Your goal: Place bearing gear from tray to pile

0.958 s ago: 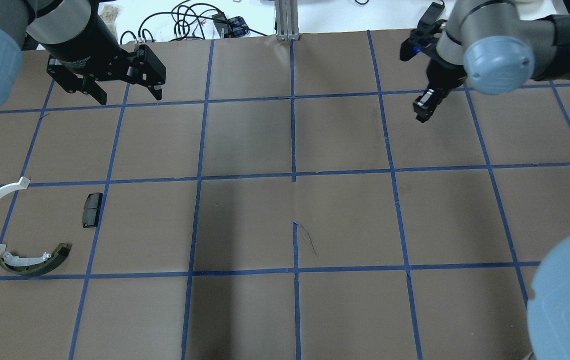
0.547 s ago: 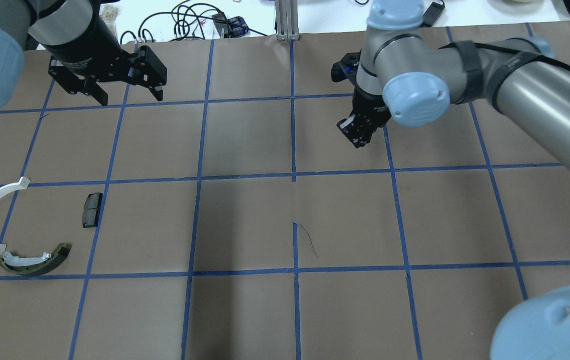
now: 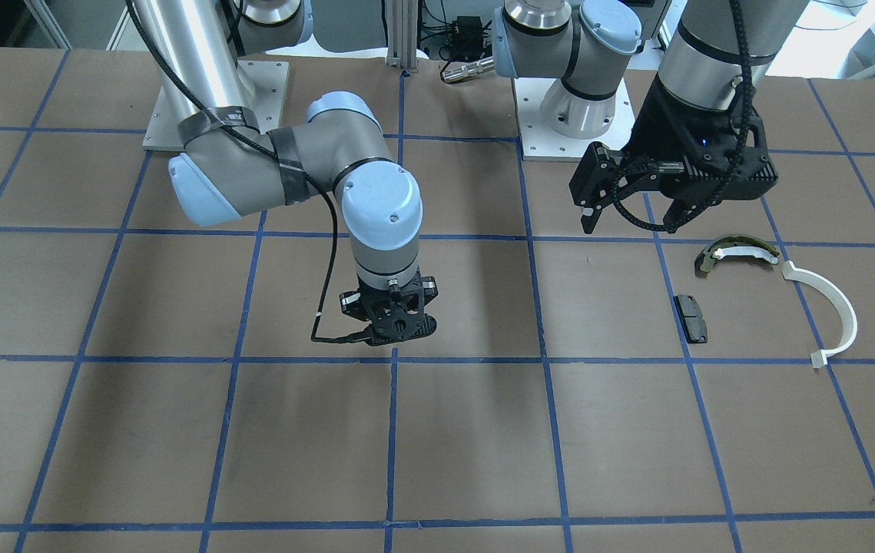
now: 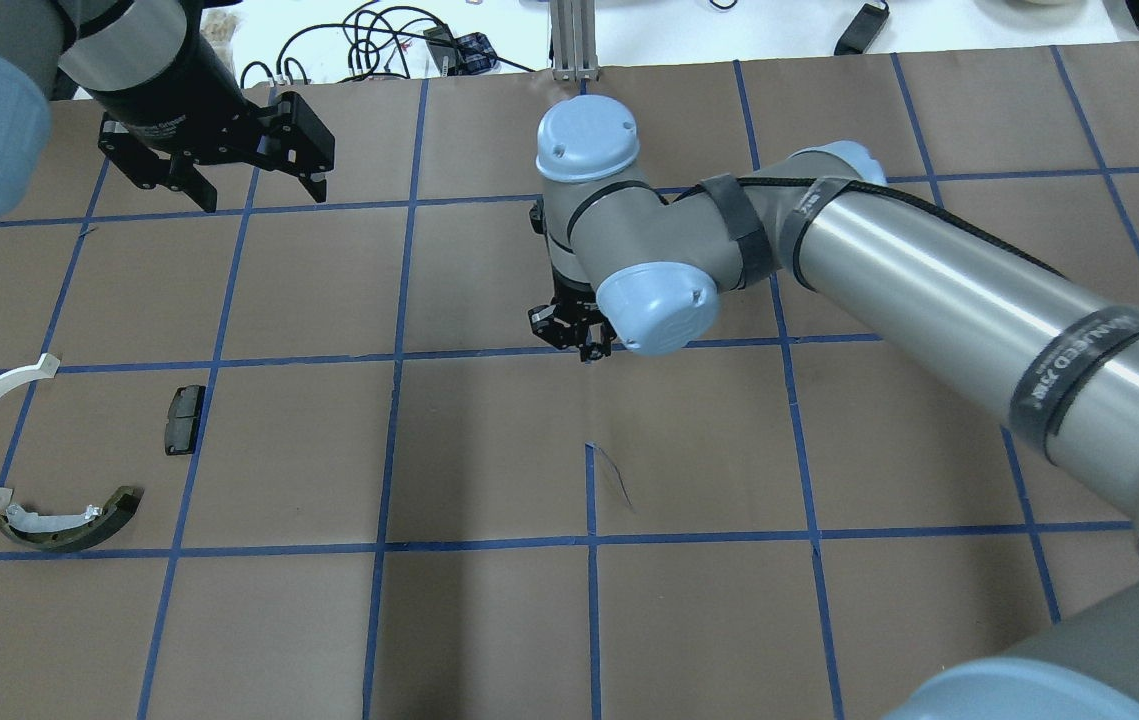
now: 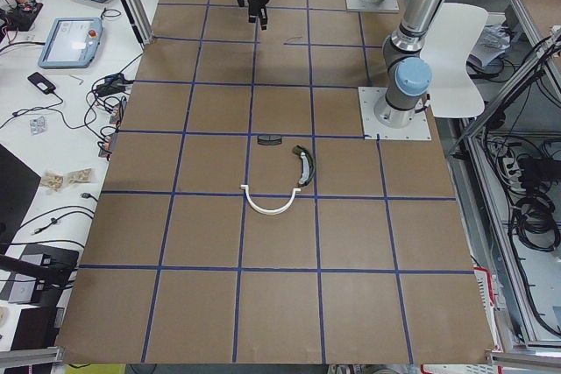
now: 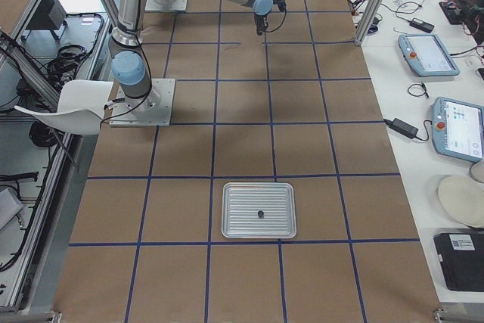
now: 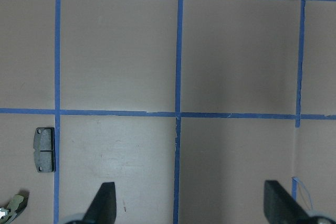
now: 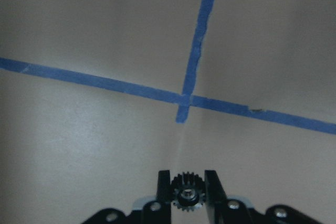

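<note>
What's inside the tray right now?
One small dark part lies near the middle of the tray, too small to identify. Nothing covers it. The right gripper holds a bearing gear.

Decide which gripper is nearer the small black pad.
Left. The left gripper hangs open above the table just beyond the black pad. The right gripper, shut on the gear, is over the table's centre line, clearly farther away.
</note>
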`<state>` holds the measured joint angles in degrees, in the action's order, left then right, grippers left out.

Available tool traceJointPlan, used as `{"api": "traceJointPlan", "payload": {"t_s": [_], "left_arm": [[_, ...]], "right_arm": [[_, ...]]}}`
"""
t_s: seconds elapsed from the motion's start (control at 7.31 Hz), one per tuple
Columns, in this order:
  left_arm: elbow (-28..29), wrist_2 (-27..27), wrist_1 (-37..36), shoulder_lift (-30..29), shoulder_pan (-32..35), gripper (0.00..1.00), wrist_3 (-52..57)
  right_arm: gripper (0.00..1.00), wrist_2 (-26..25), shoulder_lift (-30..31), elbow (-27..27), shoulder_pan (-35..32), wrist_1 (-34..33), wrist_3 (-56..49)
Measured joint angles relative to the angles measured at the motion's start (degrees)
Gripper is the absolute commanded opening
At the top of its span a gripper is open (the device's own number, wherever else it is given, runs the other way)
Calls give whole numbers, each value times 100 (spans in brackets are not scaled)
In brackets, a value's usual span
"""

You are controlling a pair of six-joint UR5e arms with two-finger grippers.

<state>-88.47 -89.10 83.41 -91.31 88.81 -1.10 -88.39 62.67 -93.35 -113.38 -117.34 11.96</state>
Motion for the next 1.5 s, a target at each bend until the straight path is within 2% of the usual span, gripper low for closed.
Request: {"api": "traceJointPlan", "payload": {"t_s": [0.14,0.27,0.41,0.55,1.09,1.37,1.5], "left_arm": [[-3,4,0,7,-2,100,-2],[-3,6,0,7,-3,100,-4],[-4,9,0,6,-2,100,-4],[-6,11,0,-2,2,100,-4],[-18,22,13,-86,30,100,-7],[-235,22,-107,-304,321,100,-186],[-433,19,-395,-428,590,97,-394]], "right_arm": [[0,-2,-106,-56,-148,-78,184],[22,-1,-147,-188,-251,-132,278],[67,2,-161,-309,-330,-189,347],[100,1,-167,-373,-390,-234,381],[100,-21,-5,-286,-196,-225,139],[100,-23,458,-239,548,225,-626],[100,-26,821,-238,1037,614,-1121]]}}
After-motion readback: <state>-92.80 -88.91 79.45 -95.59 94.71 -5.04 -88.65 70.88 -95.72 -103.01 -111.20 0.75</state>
